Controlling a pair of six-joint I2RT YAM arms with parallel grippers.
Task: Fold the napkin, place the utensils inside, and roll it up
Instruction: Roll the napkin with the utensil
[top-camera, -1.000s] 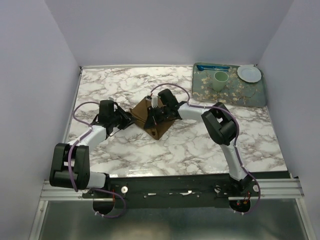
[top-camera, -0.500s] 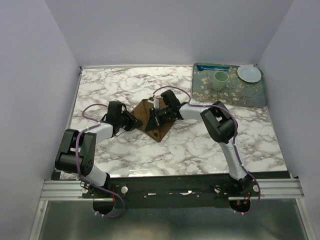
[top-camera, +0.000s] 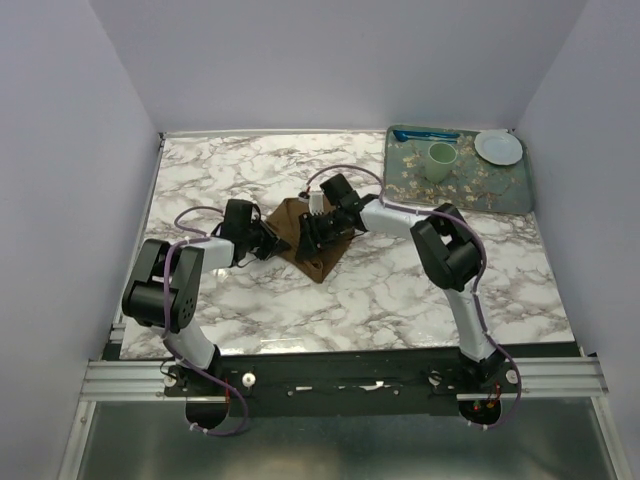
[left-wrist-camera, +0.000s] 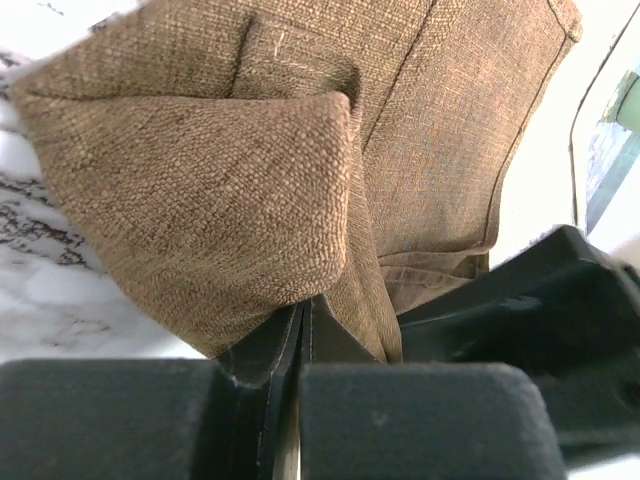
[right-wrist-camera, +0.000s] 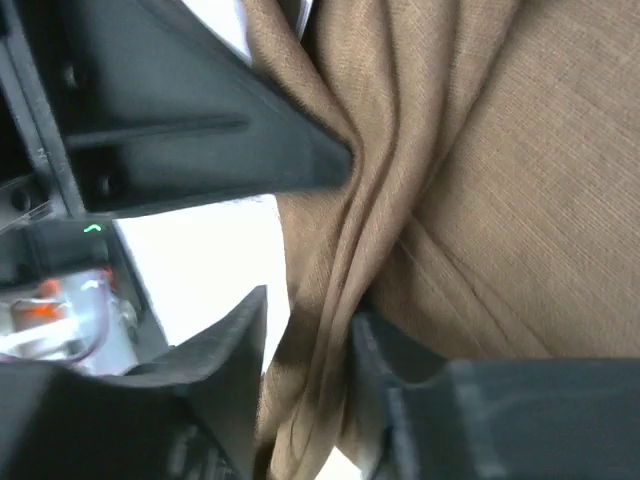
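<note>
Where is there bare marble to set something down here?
Bare marble: the far-left corner behind the left gripper, the near strip between the napkin and the arm bases, and the right side in front of the tray. Crowded: the centre, where the right gripper and the left one meet at the napkin, and the tray, holding a cup and plate.

1. A white marble-patterned surface (top-camera: 400, 290) with grey-brown veins fills the middle of the top view. It is rectangular, with a faint sheen near its front edge.
2. 3 plain, pale lavender walls enclose it: the back wall (top-camera: 340, 60), the left wall (top-camera: 60, 200) and the right wall (top-camera: 600, 150). They meet at the 2 far corners.
3. A silver aluminium rail (top-camera: 560, 378) runs along the near edge.
4. Below it lies a dull grey metal panel (top-camera: 350, 450).
5. The light is soft and even, and the shadows are faint.
</note>
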